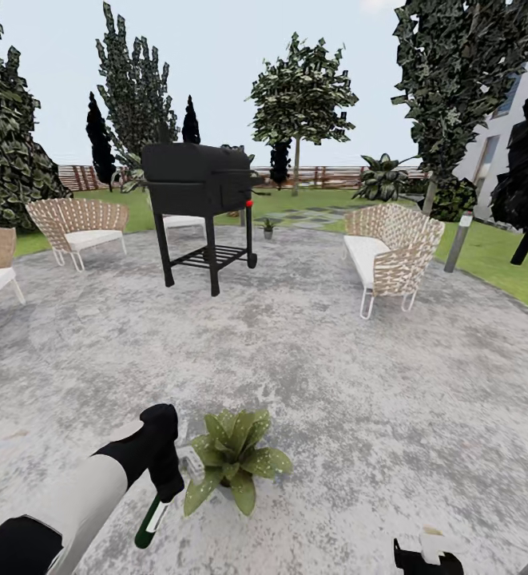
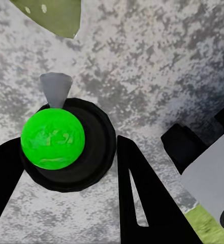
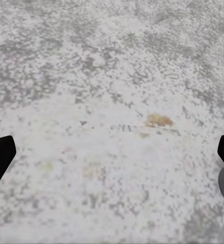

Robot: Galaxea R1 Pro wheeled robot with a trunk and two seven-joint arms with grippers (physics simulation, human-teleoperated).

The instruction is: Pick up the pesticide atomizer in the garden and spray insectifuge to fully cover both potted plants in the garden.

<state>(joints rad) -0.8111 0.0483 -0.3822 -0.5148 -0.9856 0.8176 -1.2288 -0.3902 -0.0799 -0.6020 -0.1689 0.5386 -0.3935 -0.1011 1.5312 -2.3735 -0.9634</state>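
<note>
The left gripper [image 1: 164,489] is clamped on the pesticide atomizer [image 1: 150,523], held at about 8 o'clock from the near potted plant [image 1: 236,457], just beside its leaves. The bottle hangs tilted, dark green base down and away, pale nozzle end toward the rosette, presumably so the spray lands on the foliage and not the paving [image 1: 335,383]. In the left wrist view the two dark fingers [image 2: 137,203] sit either side of the bottle's round bright-green end [image 2: 53,141], w/ a grey cone-shaped tip [image 2: 56,89] beyond it aimed toward a leaf edge carrying pale dots. Those specks of insectifuge [image 1: 278,459] already show on several leaves, so plant one looks partly covered; how fully is hard to tell at this res.

The second potted plant [image 1: 268,228] stands well apart at roughly 12 o'clock, beyond the black grill [image 1: 200,200], btw the grill and the wicker sofa [image 1: 391,251], near the lawn edge. It'll need a drive over later.

The right gripper [image 3: 112,157] has its fingers spread wide over bare paving, holding nothing, parked low at about 4 o'clock from the near plant, out of the spray line.
</note>
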